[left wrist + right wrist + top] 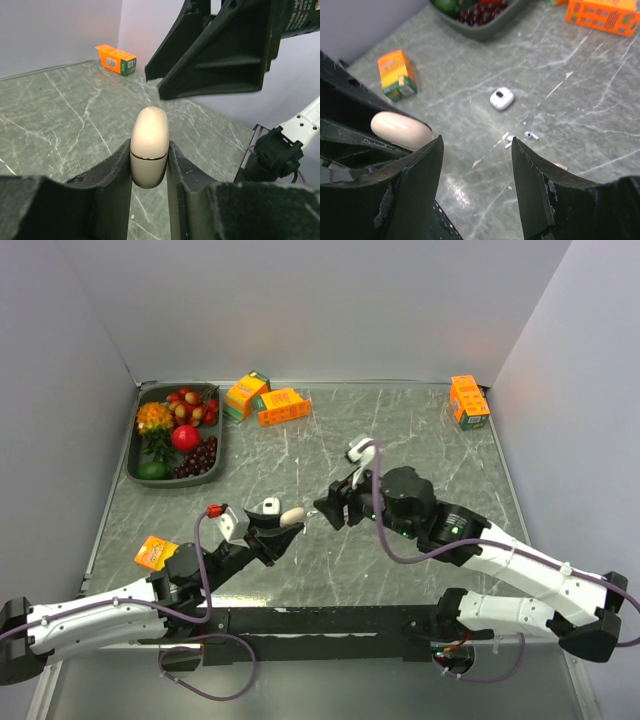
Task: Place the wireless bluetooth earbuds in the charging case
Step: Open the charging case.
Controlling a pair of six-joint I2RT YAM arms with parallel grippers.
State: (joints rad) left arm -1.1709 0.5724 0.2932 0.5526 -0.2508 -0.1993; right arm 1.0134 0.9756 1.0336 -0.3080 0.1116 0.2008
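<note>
My left gripper (283,531) is shut on a closed cream oval charging case (291,515) with a thin gold seam, held above the table; the left wrist view shows it upright between the jaws (149,147). My right gripper (329,507) is open and empty, just right of that case, which lies left of its jaws (400,131). Two tiny white earbuds (531,135) (507,144) lie on the marble beyond the right gripper (477,142). A small white case (501,98) sits a little farther on.
A dark tray of fruit (140,465) stands at the back left. Orange boxes lie at the back centre (283,406), back right (469,400) and near left (155,552). Side walls close in the table.
</note>
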